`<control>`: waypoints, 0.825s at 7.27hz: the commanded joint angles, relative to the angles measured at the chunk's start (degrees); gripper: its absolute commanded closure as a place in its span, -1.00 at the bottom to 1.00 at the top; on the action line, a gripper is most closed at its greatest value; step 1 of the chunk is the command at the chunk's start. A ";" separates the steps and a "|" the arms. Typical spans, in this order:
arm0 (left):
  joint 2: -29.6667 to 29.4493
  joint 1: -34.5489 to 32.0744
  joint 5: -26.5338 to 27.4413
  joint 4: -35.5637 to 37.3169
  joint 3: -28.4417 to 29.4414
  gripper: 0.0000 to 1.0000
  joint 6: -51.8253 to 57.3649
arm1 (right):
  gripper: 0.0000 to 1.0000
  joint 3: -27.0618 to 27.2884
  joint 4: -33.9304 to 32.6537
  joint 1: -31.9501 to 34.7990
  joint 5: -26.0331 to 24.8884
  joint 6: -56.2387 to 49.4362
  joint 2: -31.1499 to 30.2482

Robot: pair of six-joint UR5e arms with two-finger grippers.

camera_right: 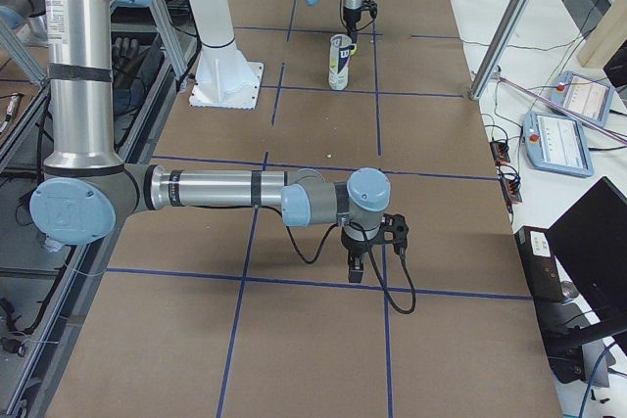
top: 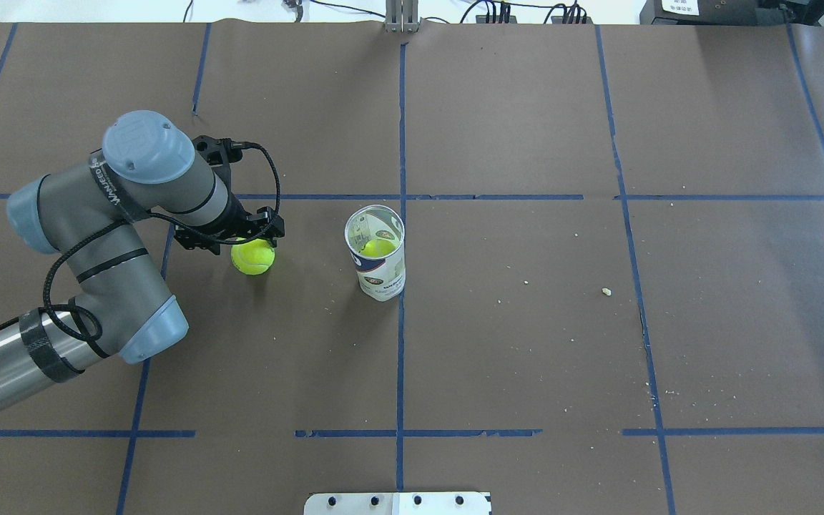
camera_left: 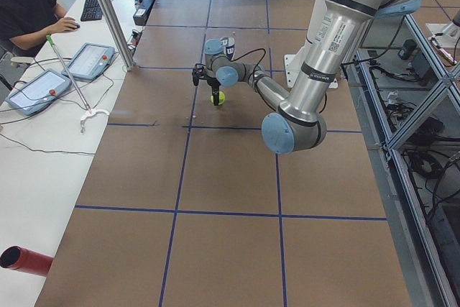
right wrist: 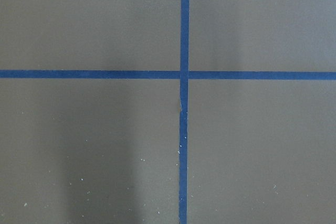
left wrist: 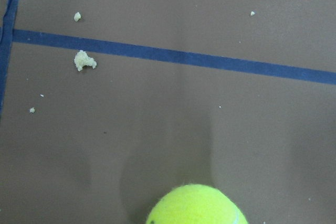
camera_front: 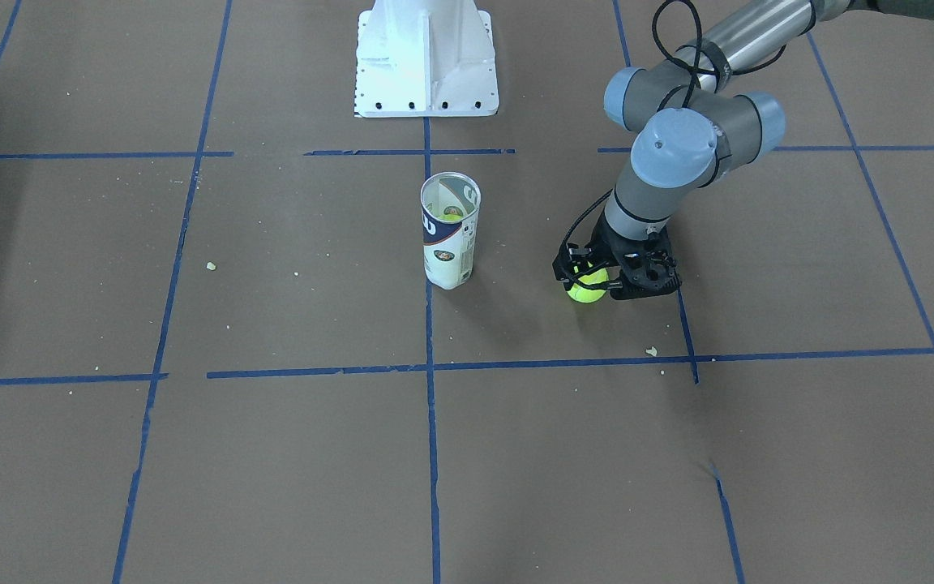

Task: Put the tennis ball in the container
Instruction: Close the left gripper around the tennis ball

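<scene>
Overhead exterior: left gripper (top: 244, 242) on the tennis ball (top: 253, 256), container (top: 381, 275) nearby

Overhead exterior: ball sits on the left arm's side, near the container but apart from it. Container upright, open-topped, a second ball (top: 378, 248) inside.

Exterior front-facing: fingers (camera_front: 566, 272) flank the ball either side, spread roughly ball-wide. Can't tell if they're actually clamping; the ball is on the table (camera_front: 272, 454).

Left wrist-mounted: only the ball's top at the bottom edge, no fingers shown.

Exterior right: right gripper (camera_right: 377, 252) hangs over the table, well away. Spread open.

Handling, my read: light, fuzzy, springy. Felt grips well, rolls if dropped. Pinch across the widest part.
</scene>
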 commanded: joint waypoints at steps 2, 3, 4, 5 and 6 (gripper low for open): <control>-0.59 0.18 0.26 -0.95 0.52 -0.82 -0.26 | -1.00 0.00 0.00 0.00 0.00 0.00 0.00; -0.76 0.18 0.26 -0.95 0.52 -0.81 -0.26 | -1.00 0.00 0.00 0.00 0.00 0.00 0.00; -0.68 0.36 0.26 -0.95 0.79 -0.77 -0.17 | -1.00 0.00 0.00 -0.09 0.00 0.00 0.00; -0.59 0.45 0.26 -0.95 0.79 -0.74 -0.17 | -1.00 0.00 0.00 0.00 0.00 0.00 0.00; -0.42 0.53 0.26 -0.86 0.70 -0.74 -0.17 | -1.00 0.00 0.00 0.00 0.00 0.00 0.00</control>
